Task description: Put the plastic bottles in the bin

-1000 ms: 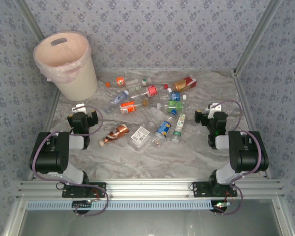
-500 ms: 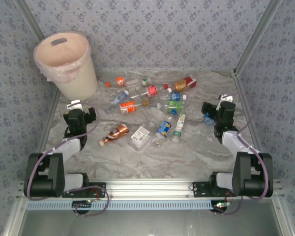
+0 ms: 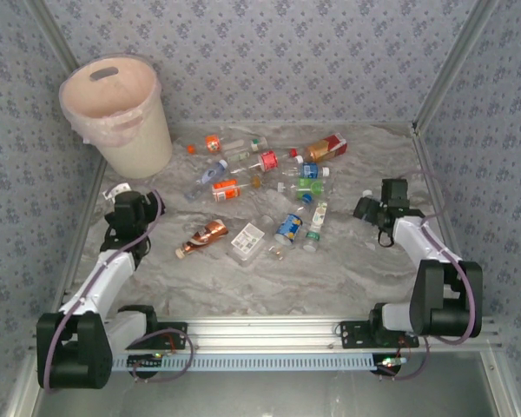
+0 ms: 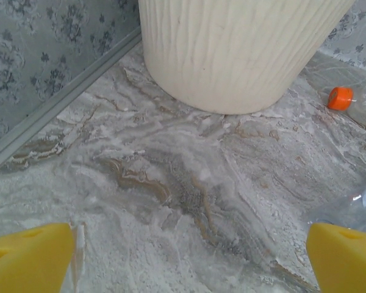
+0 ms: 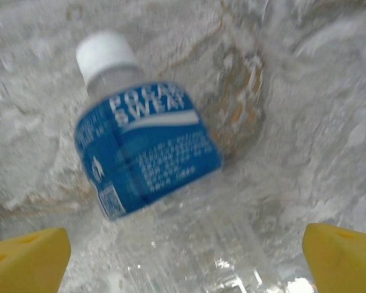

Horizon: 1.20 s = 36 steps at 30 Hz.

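Marbled grey-white worktop (image 3: 330,278) lies between walls of pale floral paper, with a loose scatter of small plastic bottles (image 3: 267,162) across its middle: clear crinkly bodies, bright labels and coloured caps. A copper-tinted bottle (image 3: 204,235) and a clear tray (image 3: 247,241) lie nearer the arms. The bin (image 3: 122,113), a round, faintly ribbed cream bucket with a pinkish liner, stands in the far left corner. The left claw (image 4: 188,256) hangs released over bare stone near the bin's base, its yellow pads spread wide and gripping nothing. The right claw (image 5: 186,253) is also spread, low over a white-capped, blue-labelled bottle (image 5: 146,152) lying between its pads, well right of the scatter
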### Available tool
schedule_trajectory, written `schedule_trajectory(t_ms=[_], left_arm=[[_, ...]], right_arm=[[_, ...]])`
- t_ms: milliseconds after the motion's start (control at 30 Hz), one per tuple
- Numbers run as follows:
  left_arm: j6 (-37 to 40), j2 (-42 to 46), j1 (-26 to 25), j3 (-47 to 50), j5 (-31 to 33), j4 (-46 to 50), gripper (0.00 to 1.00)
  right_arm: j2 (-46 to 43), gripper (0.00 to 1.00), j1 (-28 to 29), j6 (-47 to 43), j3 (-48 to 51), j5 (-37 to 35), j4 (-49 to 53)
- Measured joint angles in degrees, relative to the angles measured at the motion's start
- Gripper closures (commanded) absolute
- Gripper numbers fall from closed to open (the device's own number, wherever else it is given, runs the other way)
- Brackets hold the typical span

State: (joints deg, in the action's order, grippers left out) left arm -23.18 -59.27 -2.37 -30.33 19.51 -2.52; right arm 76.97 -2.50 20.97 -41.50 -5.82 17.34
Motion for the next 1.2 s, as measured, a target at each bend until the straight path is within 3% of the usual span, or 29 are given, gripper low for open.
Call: schedule_trajectory(t_ms=[300,667,800,967,1200], left_arm=[[-3.8,-2.4,0.0,-3.19,-3.5,4.13,0.02],[-9.88,-3.67,-0.11,-3.39,-9.86,3.43,0.02],[-13.68,-3.67,-3.19,-3.91,-13.7,2.23,0.02],[-15.17,-3.74,-9.25,-7.63,-16.63,1.7,0.02],[-15.26,-7.39,-15.08,-13.25,-25.68,-4.96,0.02]], right_arm=[[6.08,0.02,2.54,0.26,-1.07,-0.46,5.33],[9.44,0.36,2.49,1.25,-3.98,-1.6,6.86],[5.4,0.45,3.61,1.46,-2.73,-4.35,5.03],[-3.58,0.45,6.78,0.98,-0.2,-5.64,0.57],[-11.21,0.47,12.66,-0.9,1.44,4.0,-10.91]])
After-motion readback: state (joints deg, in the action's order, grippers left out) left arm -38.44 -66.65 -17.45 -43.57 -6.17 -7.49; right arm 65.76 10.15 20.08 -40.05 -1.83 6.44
